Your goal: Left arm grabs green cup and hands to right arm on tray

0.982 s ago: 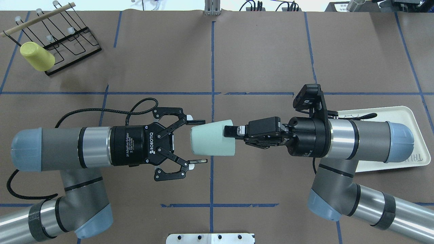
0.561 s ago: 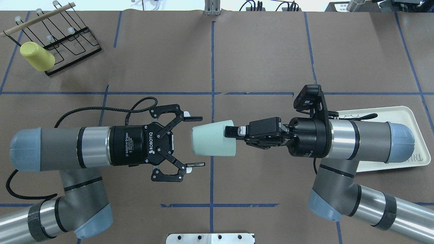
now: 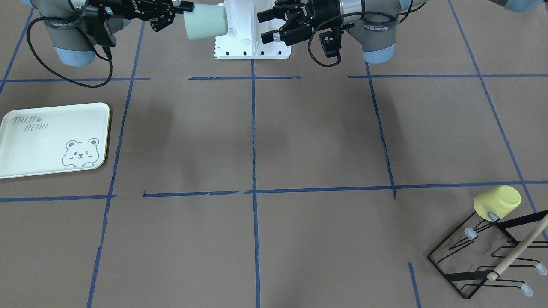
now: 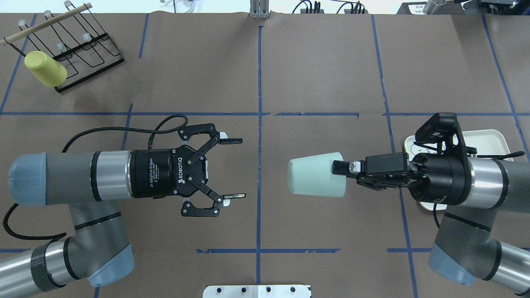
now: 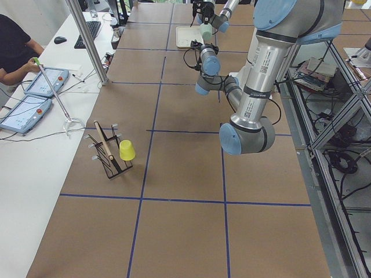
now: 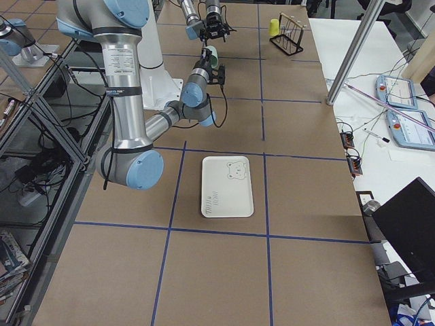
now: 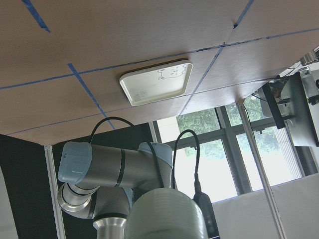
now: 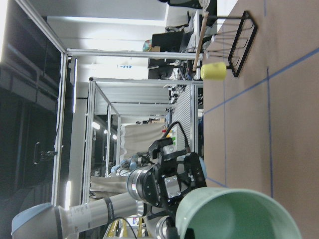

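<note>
The green cup [image 4: 316,174] lies on its side in the air, base toward my left arm. My right gripper [image 4: 340,169] is shut on its rim, right of the table's centre line. In the front view the cup [image 3: 205,21] is in the right gripper [image 3: 187,7] at the top. My left gripper [image 4: 237,168] is open and empty, with the cup off to its right. The tray [image 4: 492,140] lies under my right wrist, mostly hidden; the front view shows the whole tray [image 3: 51,139]. The right wrist view looks into the cup [image 8: 239,214].
A yellow cup [image 4: 45,68] hangs on a black wire rack [image 4: 83,45] at the far left corner, also in the front view [image 3: 496,202]. Blue tape lines cross the brown table. A white base plate [image 4: 256,291] is at the near edge.
My right arm has carried the green cup to the right, away from the left gripper and over toward the tray. The left gripper has drawn back a little and stays open.
</note>
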Action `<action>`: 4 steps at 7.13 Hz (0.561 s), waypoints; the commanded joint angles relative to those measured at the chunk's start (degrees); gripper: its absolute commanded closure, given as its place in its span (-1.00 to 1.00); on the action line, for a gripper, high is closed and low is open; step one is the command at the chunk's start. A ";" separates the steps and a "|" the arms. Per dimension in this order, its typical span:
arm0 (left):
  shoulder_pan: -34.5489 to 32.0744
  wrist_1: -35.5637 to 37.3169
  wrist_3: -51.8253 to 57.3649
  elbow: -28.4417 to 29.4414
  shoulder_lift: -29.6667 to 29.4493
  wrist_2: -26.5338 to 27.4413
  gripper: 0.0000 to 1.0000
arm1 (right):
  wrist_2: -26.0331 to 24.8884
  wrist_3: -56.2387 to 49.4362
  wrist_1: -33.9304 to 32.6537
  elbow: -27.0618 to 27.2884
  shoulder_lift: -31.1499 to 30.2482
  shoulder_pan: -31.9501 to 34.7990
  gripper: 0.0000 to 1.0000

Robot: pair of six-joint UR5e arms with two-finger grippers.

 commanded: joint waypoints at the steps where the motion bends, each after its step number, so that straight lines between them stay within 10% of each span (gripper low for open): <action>1: -2.49 0.52 0.42 0.09 0.11 0.14 -1.00 | 3.96 -0.11 -1.57 -2.92 -6.11 8.98 1.00; 4: -7.42 6.63 18.96 1.76 0.99 -4.49 -1.00 | 27.63 -4.12 -9.26 -16.27 -4.81 31.36 1.00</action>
